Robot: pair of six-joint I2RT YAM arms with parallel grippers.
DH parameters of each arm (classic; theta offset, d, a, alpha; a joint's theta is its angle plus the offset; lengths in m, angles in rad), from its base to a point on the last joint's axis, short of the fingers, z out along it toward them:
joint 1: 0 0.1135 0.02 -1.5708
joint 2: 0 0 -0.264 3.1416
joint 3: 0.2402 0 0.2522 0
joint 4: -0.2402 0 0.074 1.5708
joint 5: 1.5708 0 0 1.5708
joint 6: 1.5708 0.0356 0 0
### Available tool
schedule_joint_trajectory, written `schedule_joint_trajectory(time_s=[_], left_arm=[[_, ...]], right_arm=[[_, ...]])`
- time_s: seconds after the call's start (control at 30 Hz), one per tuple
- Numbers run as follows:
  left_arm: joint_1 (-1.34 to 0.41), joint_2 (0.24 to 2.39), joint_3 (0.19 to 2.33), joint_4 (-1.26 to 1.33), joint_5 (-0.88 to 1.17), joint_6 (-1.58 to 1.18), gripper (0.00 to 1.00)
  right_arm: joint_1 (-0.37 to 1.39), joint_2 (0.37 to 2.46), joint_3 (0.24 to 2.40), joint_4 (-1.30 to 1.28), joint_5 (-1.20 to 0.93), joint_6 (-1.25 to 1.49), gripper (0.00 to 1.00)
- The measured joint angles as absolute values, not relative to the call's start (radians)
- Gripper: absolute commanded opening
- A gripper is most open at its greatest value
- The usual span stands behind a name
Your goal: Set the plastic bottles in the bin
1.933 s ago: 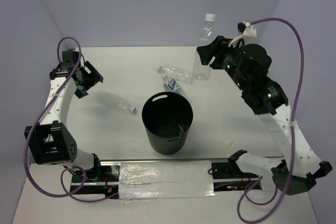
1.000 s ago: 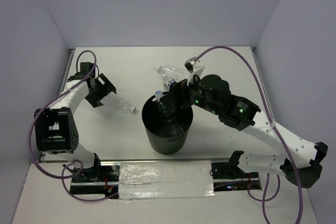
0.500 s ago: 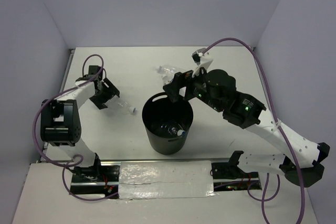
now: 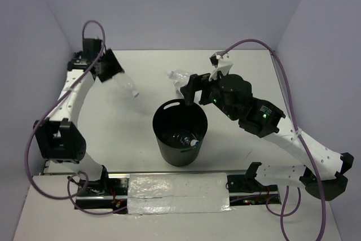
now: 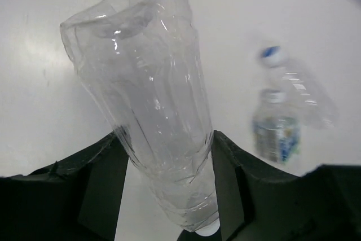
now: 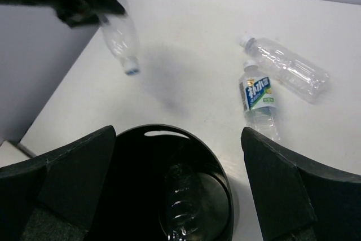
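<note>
Altogether 4 btls (image 6: 287, 69), 1 bin (image 4: 180, 153).

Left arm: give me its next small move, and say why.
Probably swing the left gripper rightward toward the bin, bringing the bottle over its opening. The gripper is shut on that bottle and holds it off the table, cap down, at the far left. The bin stands open to its right.
</note>
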State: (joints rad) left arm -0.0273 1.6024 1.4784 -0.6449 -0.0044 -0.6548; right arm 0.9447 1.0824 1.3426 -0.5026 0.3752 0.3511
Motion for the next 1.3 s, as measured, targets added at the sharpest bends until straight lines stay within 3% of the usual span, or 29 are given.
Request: schedule_joint_trajectory(time_s=[0.2, 0.43, 0.7, 0.9, 1.0, 1.03, 1.07, 1.3], left_arm=[[-0.125, 1.372, 1.747, -0.589, 0.127, -0.491, 0.48], [-0.377, 1.268, 1.835, -0.554, 0.252, -0.416, 0.49], [-0.717, 1.314, 1.672, -0.574, 0.131, -0.363, 0.52], [-0.797, 1.281, 1.456, -0.53, 0.027, -0.363, 0.54], [-0.802, 1.269, 1.419, -0.513, -0.002, -0.362, 0.74], [-0.802, 1.263, 1.409, -0.506, -0.004, -0.36, 0.91], [-0.802, 1.253, 1.399, -0.498, -0.007, -0.356, 0.98], [-0.807, 1.227, 1.399, -0.506, -0.046, -0.341, 0.99]], right_arm=[[0.889, 1.084, 1.344, -0.554, 0.514, 0.451, 1.0], [0.494, 1.056, 1.283, -0.583, 0.297, 0.627, 1.0], [0.41, 1.076, 1.202, -0.606, 0.11, 0.706, 1.0], [0.399, 1.033, 1.118, -0.596, 0.107, 0.726, 1.0], [0.398, 1.03, 1.119, -0.592, 0.121, 0.725, 1.0], [0.398, 1.032, 1.119, -0.593, 0.127, 0.726, 1.0], [0.398, 1.037, 1.119, -0.593, 0.138, 0.726, 1.0], [0.385, 1.158, 1.147, -0.593, 0.165, 0.691, 1.0]])
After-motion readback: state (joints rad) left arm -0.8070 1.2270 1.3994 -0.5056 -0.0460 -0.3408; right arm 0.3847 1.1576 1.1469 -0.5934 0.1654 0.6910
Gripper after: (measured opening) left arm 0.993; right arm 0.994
